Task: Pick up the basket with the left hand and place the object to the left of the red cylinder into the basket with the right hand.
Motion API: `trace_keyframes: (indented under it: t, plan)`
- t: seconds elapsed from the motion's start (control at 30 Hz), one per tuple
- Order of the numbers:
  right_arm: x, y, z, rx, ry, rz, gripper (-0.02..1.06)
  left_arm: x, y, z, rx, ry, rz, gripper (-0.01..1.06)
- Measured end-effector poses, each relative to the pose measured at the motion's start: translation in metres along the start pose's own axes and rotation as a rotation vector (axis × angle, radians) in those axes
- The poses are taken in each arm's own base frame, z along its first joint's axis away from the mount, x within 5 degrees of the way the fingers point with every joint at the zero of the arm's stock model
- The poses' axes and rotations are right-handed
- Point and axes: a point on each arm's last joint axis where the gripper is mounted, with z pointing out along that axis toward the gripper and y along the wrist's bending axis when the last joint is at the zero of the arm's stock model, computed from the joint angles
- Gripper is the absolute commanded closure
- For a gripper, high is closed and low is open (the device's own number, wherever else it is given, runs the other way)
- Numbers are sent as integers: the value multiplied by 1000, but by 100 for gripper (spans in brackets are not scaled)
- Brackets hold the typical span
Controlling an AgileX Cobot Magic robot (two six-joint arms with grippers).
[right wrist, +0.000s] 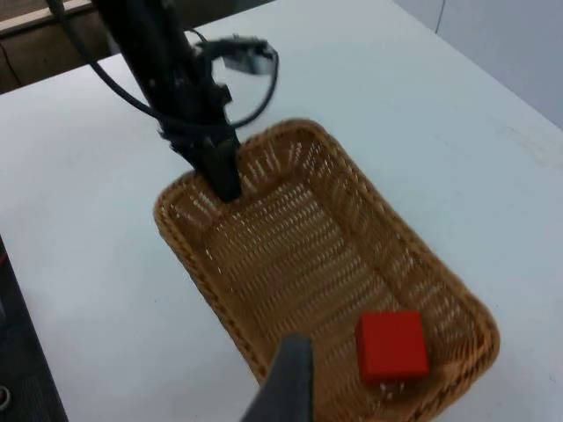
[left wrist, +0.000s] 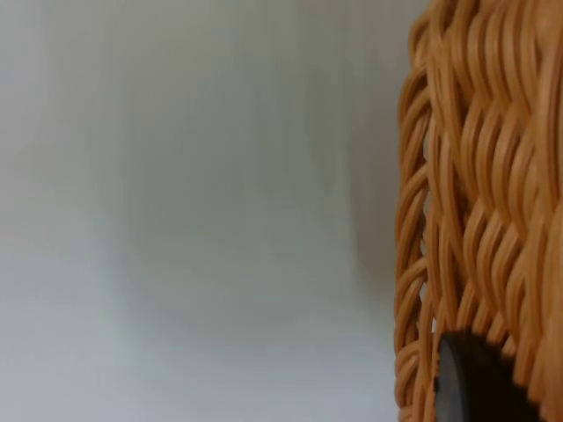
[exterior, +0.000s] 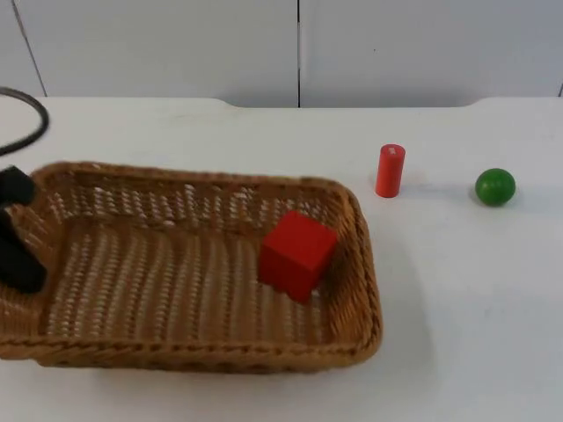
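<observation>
Basket, woven wicker and rectangular, sits nearest the top camera at the left half of the white table. Its far-left short rim is pinched by the left gripper, whose black fingers straddle the wall there, one inside and one outside, closed onto the weave. In the left wrist view the basket wall stands close against a black fingertip, with bare table beside it. The right wrist view shows the same hold from the other end: the left gripper comes down onto the basket's far short rim.

Inside the basket, near its right end, a red cube lies tilted against the floor close to the right wall; in the right wrist view the red cube sits in the basket's near end.

Right gripper is held back, away from the basket, one grey fingertip visible; how wide it stands I cannot tell, and nothing is seen in its grasp.

Farther back, beyond the basket's right corner, a red cylinder stands upright on the table. Well to its right rests a green ball. Behind everything runs the grey partition wall.
</observation>
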Motion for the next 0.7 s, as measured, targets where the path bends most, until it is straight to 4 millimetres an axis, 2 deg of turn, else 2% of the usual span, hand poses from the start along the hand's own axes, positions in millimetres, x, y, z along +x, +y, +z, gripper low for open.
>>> trace_keyframes:
  t: [0.07, 0.2, 0.23, 0.33, 0.43, 0.47, 0.57, 0.6, 0.7]
  plan:
    - [0, 0, 0, 0, 0, 0, 29, -3, 1, 8, 2, 15, -4, 105]
    - [0, 0, 0, 0, 0, 0, 29, -18, 7, 39, -4, 54, 12, 105]
    - [0, 0, 0, 0, 0, 0, 29, -18, 7, 39, -4, 54, 12, 105]
    - [0, 0, 0, 2, 1, -5, 29, -20, 18, 60, -8, 75, -34, 105]
    - [0, 0, 0, 2, 2, -5, 29, -21, 21, 64, -5, 83, -42, 103]
    - [0, 0, 0, 2, 2, -5, 29, -22, 21, 64, -5, 81, -41, 98]
    - [0, 0, 0, 2, 2, -10, 29, -22, 21, 64, -5, 83, -42, 66]
    - [0, 0, 0, 2, 2, -10, 29, -22, 22, 65, -9, 83, -41, 66]
    - [0, 0, 0, 2, 2, -10, 29, -22, 23, 65, -16, 86, -35, 21]
